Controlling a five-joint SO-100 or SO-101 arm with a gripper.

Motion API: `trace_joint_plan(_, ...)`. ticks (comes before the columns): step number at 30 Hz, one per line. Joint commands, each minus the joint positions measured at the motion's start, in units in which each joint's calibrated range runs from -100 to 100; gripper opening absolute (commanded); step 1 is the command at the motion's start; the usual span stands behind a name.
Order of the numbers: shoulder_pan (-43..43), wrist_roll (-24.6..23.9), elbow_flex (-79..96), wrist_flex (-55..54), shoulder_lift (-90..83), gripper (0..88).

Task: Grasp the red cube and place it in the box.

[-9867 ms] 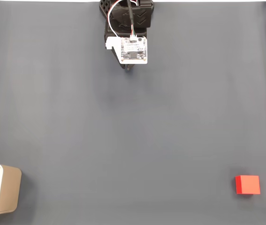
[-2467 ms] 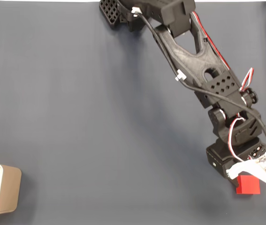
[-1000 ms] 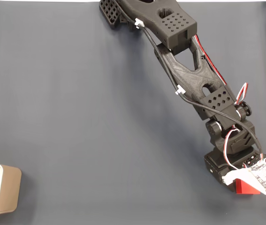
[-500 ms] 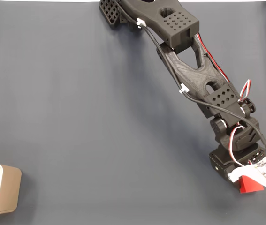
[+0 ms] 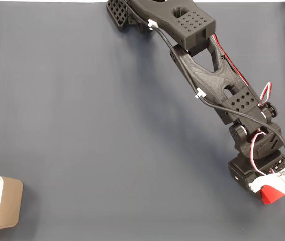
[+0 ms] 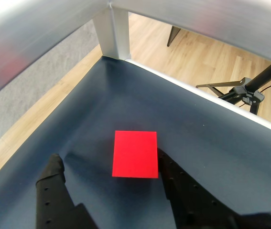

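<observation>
Now that the arm has shifted slightly toward two o'clock over the last second, the spread gripper (image 6: 109, 164) straddles the red cube (image 6: 135, 153) on the counter (image 5: 82, 125), so closing comes next.

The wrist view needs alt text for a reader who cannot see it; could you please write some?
A red cube sits on a dark blue-grey table cover between the two black fingers of the open hand, the right finger close beside it. Beyond the table's edge are a metal frame post and a wooden floor.
</observation>
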Motion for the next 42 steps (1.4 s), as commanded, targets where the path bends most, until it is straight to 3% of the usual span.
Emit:
trace_joint_plan(1, -0.49, -0.29, -4.01, -1.17, -1.48, 42.2)
trace_joint_plan(5, -0.49, -0.44, -4.01, -1.17, -1.91, 38.4)
trace_joint_plan(22, 0.51, -0.05, -0.45, -1.09, -5.20, 0.0)
trace_joint_plan(32, 0.44, -0.05, 3.84, -0.76, -9.10, 0.0)
trace_joint_plan(42, 2.35, -0.39, 16.16, 1.45, -23.75, 0.0)
